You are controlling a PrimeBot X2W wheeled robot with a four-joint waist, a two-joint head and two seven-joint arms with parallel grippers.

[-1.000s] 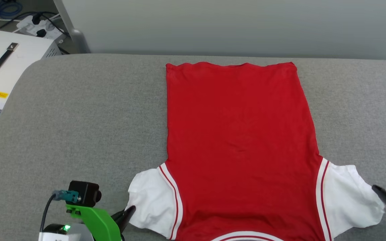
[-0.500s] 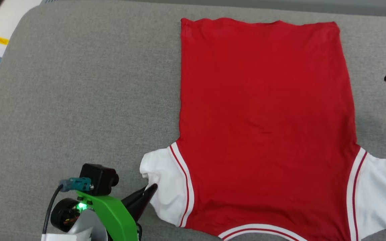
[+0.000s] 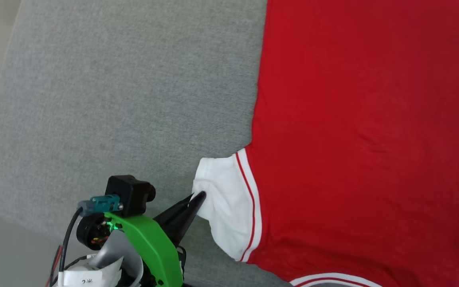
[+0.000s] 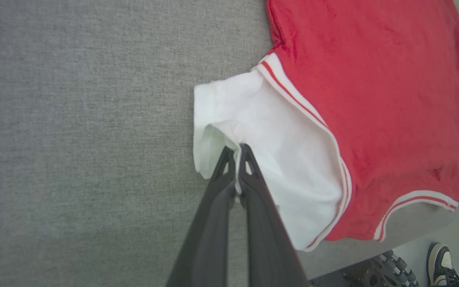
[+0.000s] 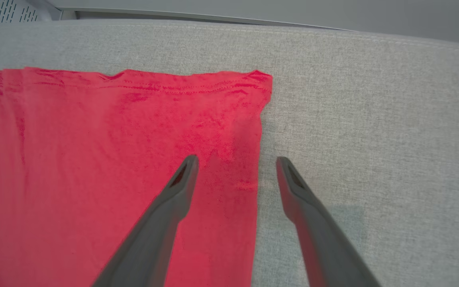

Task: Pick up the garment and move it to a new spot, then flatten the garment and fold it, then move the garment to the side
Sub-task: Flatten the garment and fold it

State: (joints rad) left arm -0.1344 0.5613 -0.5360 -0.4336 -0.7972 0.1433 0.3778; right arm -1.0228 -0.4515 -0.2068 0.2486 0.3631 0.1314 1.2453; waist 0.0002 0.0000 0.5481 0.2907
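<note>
Grey cushion (image 3: 114, 79) under garment (image 3: 353, 119); shoe (image 4: 442, 265) beyond its edge

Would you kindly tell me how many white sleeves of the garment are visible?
1: the white sleeve at the garment's near left corner, pinched by the fingers of the left gripper. A second may lie beyond the frame.

The garment (image 3: 353, 119) runs off the top, right and bottom edges of the head view and off the bottom edge of the right wrist view, while a shoe (image 4: 441, 266) at the lower right of the left wrist view is cropped by the frame's bottom edge.
</note>
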